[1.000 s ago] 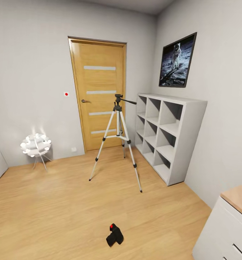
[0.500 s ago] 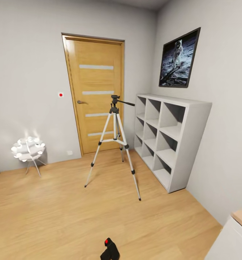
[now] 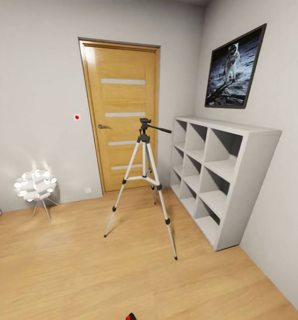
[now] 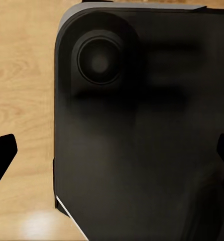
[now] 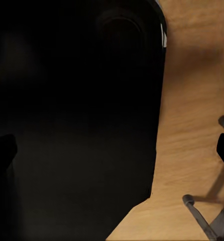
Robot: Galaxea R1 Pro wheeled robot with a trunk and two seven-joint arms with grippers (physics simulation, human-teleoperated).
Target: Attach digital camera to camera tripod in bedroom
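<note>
Left gripper (image 4: 112, 155): fingertips at frame edges, spread apart, grasping nothing, over dark robot body (image 4: 142, 130); right gripper (image 5: 112, 150): likewise parted; digital camera (image 3: 130, 317): floor, perhaps only its red button visible; camera tripod (image 3: 144, 178): upright between door (image 3: 122, 111) and shelf (image 3: 220, 173).

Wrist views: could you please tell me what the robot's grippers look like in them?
The left gripper and the right gripper each end in two plain matte black fingertips, blunt and wedge-shaped, with no markings or cables that I can make out. Of the arms themselves I can tell nothing more.
</note>
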